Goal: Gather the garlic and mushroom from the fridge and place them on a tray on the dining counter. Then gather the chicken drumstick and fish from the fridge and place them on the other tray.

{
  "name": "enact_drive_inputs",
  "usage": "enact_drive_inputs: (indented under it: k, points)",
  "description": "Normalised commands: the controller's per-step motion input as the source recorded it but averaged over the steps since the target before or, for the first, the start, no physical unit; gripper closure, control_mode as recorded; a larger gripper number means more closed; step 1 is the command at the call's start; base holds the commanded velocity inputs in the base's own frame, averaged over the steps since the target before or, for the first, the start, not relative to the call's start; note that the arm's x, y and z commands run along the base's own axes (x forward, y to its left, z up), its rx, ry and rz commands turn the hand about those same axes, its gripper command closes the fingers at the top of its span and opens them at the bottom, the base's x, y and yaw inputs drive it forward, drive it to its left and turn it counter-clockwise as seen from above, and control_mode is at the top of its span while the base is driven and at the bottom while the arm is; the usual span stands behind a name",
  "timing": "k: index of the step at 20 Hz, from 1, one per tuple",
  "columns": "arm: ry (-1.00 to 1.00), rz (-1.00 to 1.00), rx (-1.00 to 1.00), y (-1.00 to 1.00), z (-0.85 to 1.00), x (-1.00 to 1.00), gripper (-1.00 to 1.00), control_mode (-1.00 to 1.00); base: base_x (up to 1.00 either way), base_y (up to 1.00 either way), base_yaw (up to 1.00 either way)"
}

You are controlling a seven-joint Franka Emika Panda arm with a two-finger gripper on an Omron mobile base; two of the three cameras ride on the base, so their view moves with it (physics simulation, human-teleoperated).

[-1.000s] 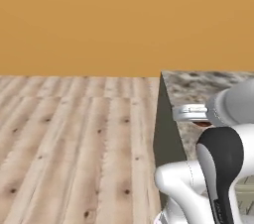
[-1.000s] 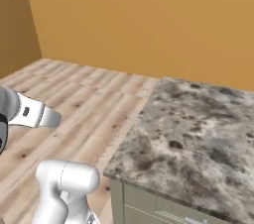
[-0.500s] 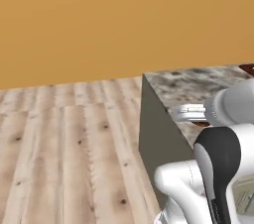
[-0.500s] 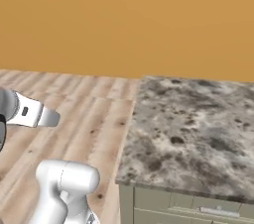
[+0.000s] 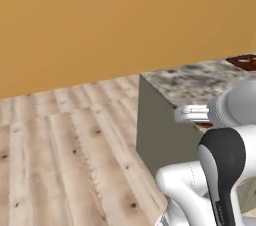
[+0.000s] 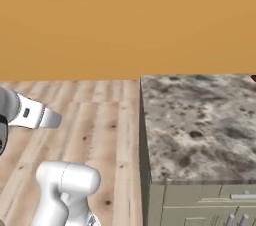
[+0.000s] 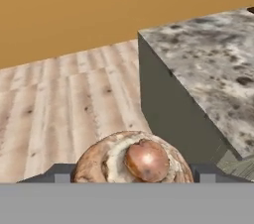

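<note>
Arm folded close over base, gripper [image 7: 131, 176] held level, both fingers [image 7: 62, 173] clamped wide around the mushroom [image 7: 133, 161].

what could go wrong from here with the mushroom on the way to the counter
1. The mushroom sits between the end effector fingers with only its sides pinched; being round, it might slip out over the wooden floor before reaching the counter.
2. The counter's sharp corner is close ahead in the hand view; a low approach could knock the mushroom or arm against it.
3. Only a sliver of a tray shows at the far edge, so placement may be misjudged.
</note>
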Motion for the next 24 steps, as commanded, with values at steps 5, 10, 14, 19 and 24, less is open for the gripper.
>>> enact_drive_inputs:
  k: [5,10,14,19,24]
  points:
    - [0.00,0.00,0.00,0.00,0.00,0.00,1.00,1.00,0.74,0.93,-0.26]
    - [0.00,0.00,0.00,0.00,0.00,0.00,1.00,1.00,0.96,0.83,-0.29]
    - [0.00,0.00,0.00,0.00,0.00,0.00,1.00,1.00,1.00,0.78,-0.32]
    - [0.00,0.00,0.00,0.00,0.00,0.00,1.00,1.00,1.00,0.72,-0.33]
    - [0.00,0.00,0.00,0.00,0.00,0.00,1.00,1.00,1.00,0.70,-0.34]
